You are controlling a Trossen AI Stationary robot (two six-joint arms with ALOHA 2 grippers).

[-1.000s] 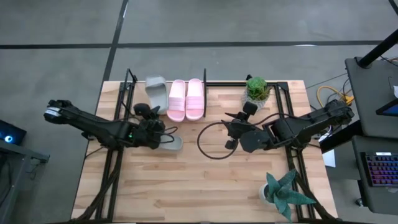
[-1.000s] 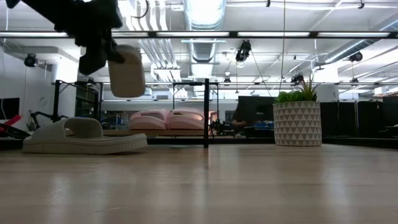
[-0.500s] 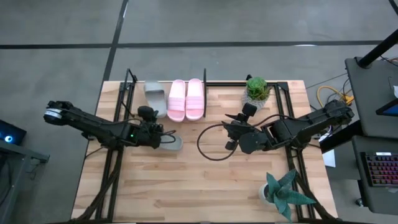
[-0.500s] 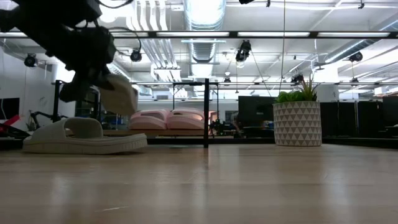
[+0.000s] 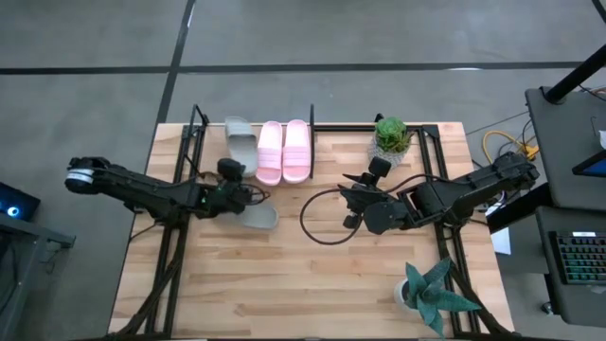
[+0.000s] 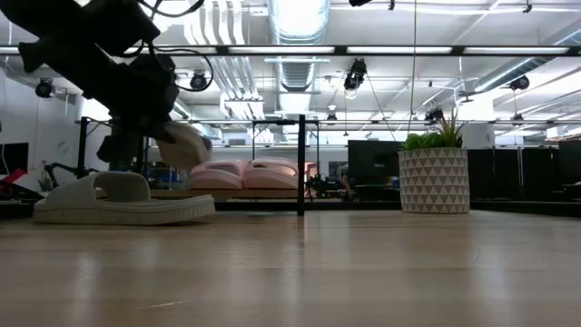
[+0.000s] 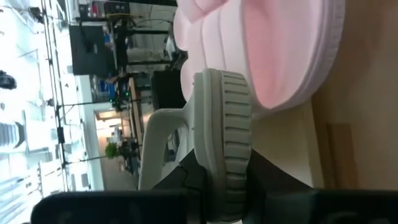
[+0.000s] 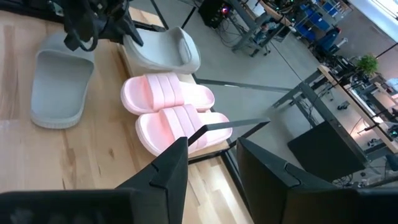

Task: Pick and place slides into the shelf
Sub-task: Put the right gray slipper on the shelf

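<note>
While the left gripper stays clamped on a grey-green slide at the shelf in the upper centre, two pink slides lie beside it. Another grey-green slide rests on the tabletop. Centre-right, the right gripper hangs parted, empty.

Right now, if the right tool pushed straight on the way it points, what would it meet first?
Probably the two pale pink strap slides lying side by side on the low light-wood shelf. The open right tool aims at them; depth is unclear.
</note>
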